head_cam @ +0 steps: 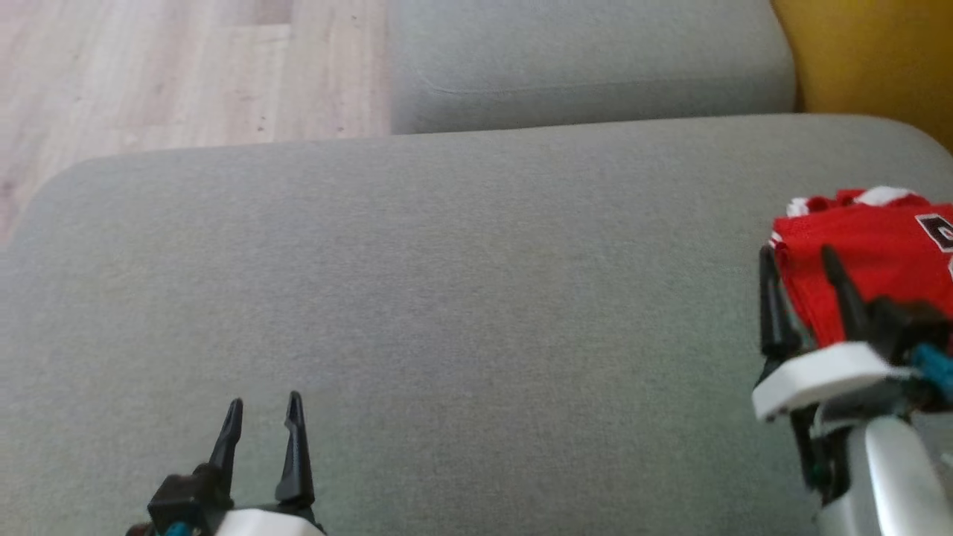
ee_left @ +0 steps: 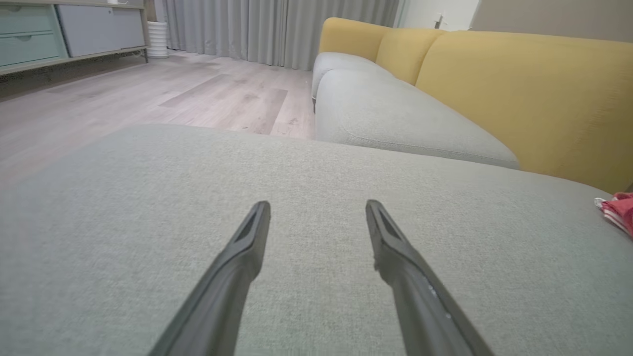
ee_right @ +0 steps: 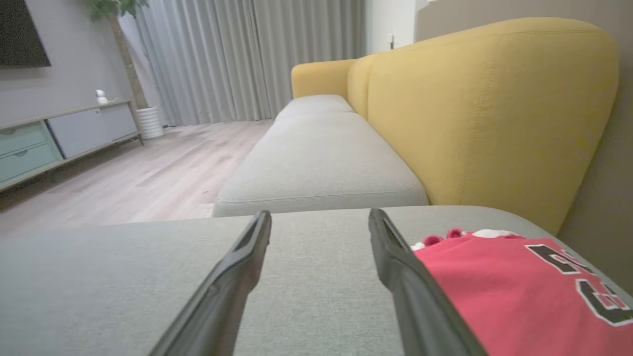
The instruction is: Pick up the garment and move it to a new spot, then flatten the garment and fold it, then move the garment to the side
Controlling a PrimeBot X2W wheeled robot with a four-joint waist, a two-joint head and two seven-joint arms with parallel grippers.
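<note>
Right gripper is hovering, fingers spread, beside the folded red garment lying on the grey cushion's right side. Left gripper is hanging, fingers parted, over the cushion's near-left part.

We fit the left claw and right claw each with two long, tapered black fingers, grooved near the tip. Each base carries a white collar and teal fittings. The right forearm is silver-grey.
</note>
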